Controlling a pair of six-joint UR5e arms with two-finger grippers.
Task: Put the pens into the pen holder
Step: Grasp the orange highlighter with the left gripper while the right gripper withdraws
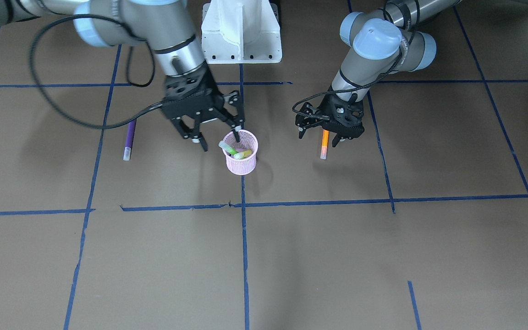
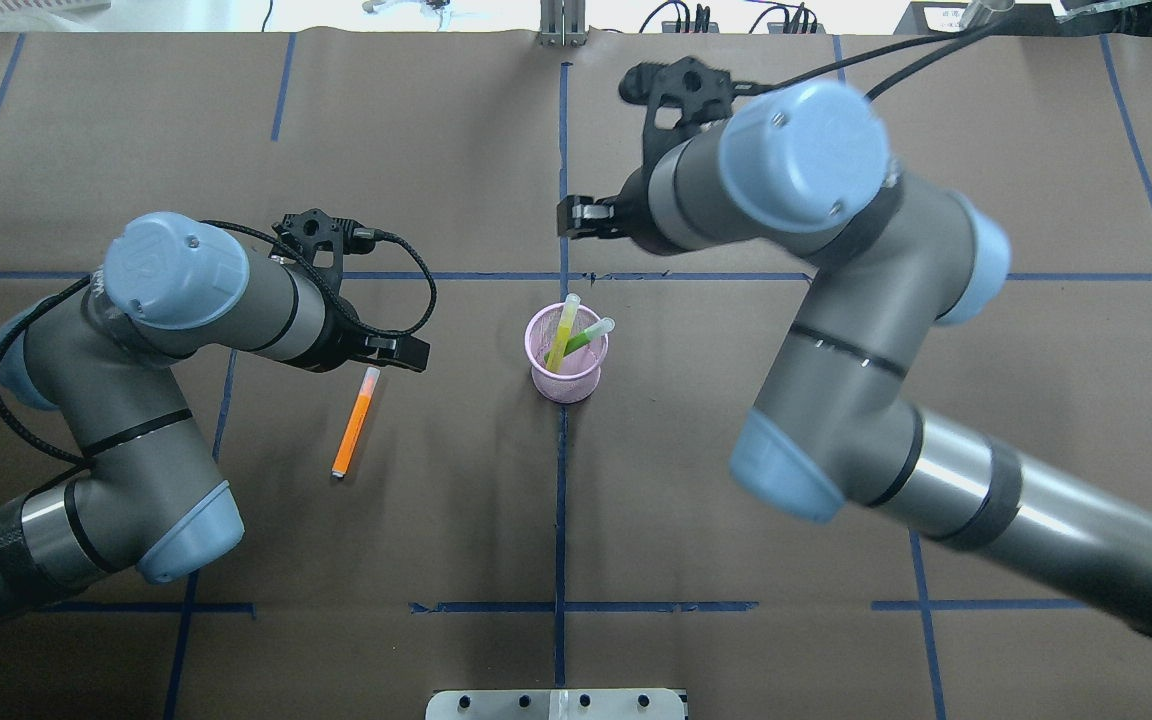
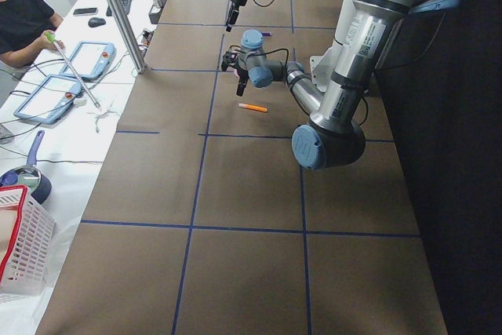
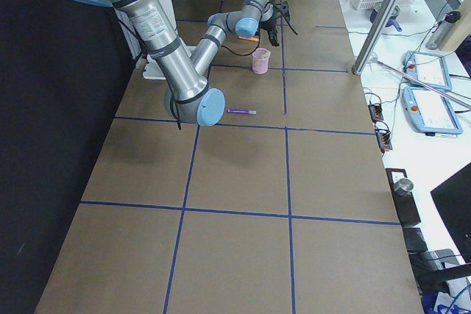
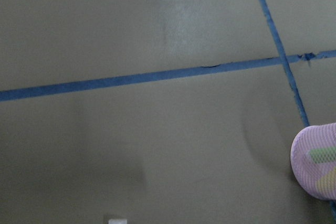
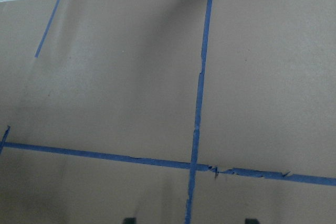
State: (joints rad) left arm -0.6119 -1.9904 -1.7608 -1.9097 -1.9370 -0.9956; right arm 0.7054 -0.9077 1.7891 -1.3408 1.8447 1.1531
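The pink mesh pen holder (image 1: 242,158) (image 2: 566,372) stands upright at the table's middle, with a green pen (image 1: 228,148) and a yellow pen (image 2: 562,335) leaning inside. The holder's edge shows in the left wrist view (image 5: 315,163). An orange pen (image 1: 324,144) (image 2: 353,425) lies flat on the table. My left gripper (image 1: 319,138) (image 2: 388,354) hovers over it, jaws open on either side, not touching. A purple pen (image 1: 129,140) (image 4: 241,111) lies flat, hidden under my right arm in the overhead view. My right gripper (image 1: 218,137) is open and empty well above the holder's rim.
The white robot base mount (image 1: 241,32) stands behind the holder. Blue tape lines (image 1: 244,256) grid the brown table. Beyond the table's far edge is a side bench with tablets (image 3: 86,60) and a red basket (image 3: 20,249), where an operator sits.
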